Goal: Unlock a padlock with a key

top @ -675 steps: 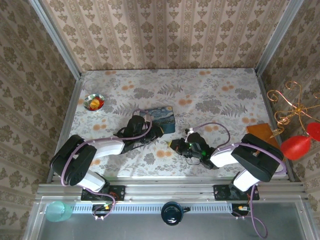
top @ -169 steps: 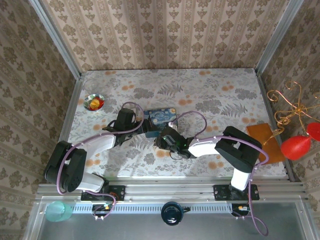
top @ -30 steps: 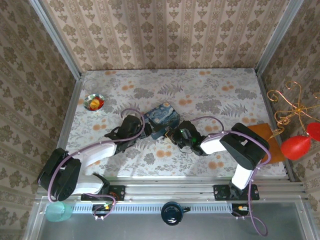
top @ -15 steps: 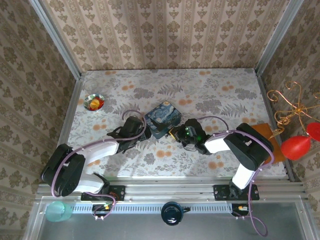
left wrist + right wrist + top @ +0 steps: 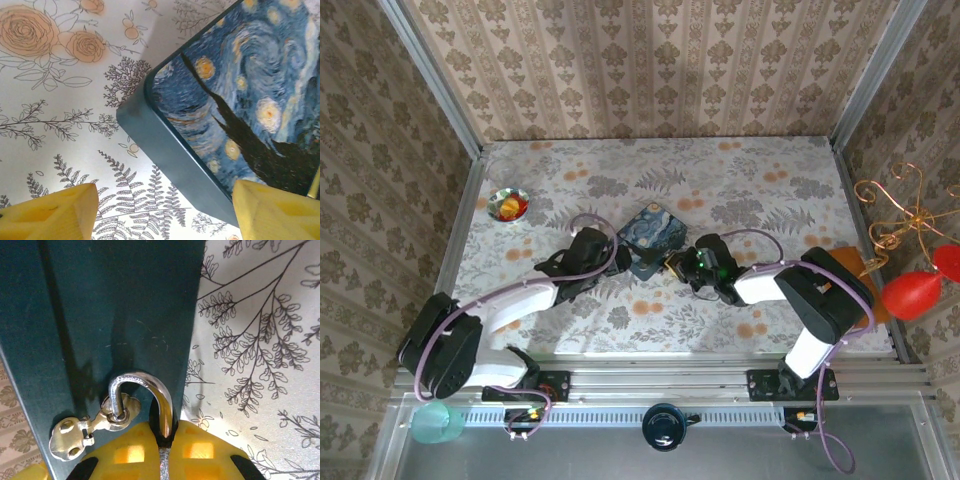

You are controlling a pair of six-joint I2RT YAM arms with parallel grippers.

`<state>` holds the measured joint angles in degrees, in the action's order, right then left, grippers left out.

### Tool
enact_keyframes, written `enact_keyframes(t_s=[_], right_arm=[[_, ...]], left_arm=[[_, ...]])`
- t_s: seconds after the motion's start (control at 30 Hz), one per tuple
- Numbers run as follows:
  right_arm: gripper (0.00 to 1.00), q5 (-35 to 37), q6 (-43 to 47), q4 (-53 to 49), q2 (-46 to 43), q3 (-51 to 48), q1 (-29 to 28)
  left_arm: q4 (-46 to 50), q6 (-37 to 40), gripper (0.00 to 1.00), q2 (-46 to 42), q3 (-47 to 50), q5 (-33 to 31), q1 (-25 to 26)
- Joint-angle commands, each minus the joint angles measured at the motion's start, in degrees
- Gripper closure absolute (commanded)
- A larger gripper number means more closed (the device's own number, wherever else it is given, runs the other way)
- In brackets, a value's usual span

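The padlock [image 5: 163, 405] is pinched between the yellow fingers of my right gripper [image 5: 167, 432], which is shut on its dark body. Its pale shackle arches up, and the free end hooks through the brass latch ring [image 5: 118, 415] on the dark side of the blue starry-night tin [image 5: 100, 305]. In the top view that tin [image 5: 652, 235] lies mid-table, with the right gripper [image 5: 678, 264] at its right corner and my left gripper [image 5: 617, 257] at its left. The left gripper [image 5: 165, 215] is open, and its yellow fingers flank the tin's [image 5: 240, 100] near corner. The key is hidden.
A small bowl [image 5: 508, 204] with red and orange contents sits near the left wall. A brown board [image 5: 840, 265] lies at the right edge under the right arm. The flowered tablecloth [image 5: 740, 190] stretches back to the wallpapered walls.
The tin has turned and slid a little to the right with the right gripper holding the padlock. The left gripper moved a little to the left and opened wide.
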<state>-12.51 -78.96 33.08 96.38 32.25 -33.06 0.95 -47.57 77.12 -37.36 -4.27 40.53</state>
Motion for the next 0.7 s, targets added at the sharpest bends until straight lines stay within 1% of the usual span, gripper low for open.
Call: enact_keyframes(t_s=[0.0, 0.1, 0.2, 0.4, 0.47, 0.57, 0.67], right_arm=[[1.0, -1.99, 3.29, -4.22, -1.81, 1.79, -0.86], [1.0, -0.12, 5.22, -7.4, -4.61, 0.4, -0.78], [1.0, 1.41, 6.1, -7.91, -7.09, -1.62, -0.76], [1.0, 0.56, 4.61, -5.43, -6.13, -3.7, -0.53], [0.99, 0.86, 5.23, -6.39, -6.47, -3.85, -0.43], [0.99, 2.31, 8.72, -11.91, -9.24, -3.32, -0.68], [0.99, 4.41, 14.43, -21.49, -14.27, -1.71, -1.26]], left_arm=[[1.78, 1.94, 0.28, 2.72, -2.83, 1.02, 0.16], [1.49, 2.29, 0.28, 2.63, -2.45, 0.89, 0.16], [2.24, 2.9, 0.27, 2.98, -2.71, 0.67, -0.1], [2.04, 3.1, 0.28, 4.35, -3.85, 1.28, -0.3], [2.03, 3.1, 0.28, 4.2, -3.83, 1.36, -0.33], [3.05, 3.9, 0.28, 2.49, -3.36, 0.78, -0.49], [4.59, 7.61, 0.27, -1.9, -1.9, 0.03, -1.73]])
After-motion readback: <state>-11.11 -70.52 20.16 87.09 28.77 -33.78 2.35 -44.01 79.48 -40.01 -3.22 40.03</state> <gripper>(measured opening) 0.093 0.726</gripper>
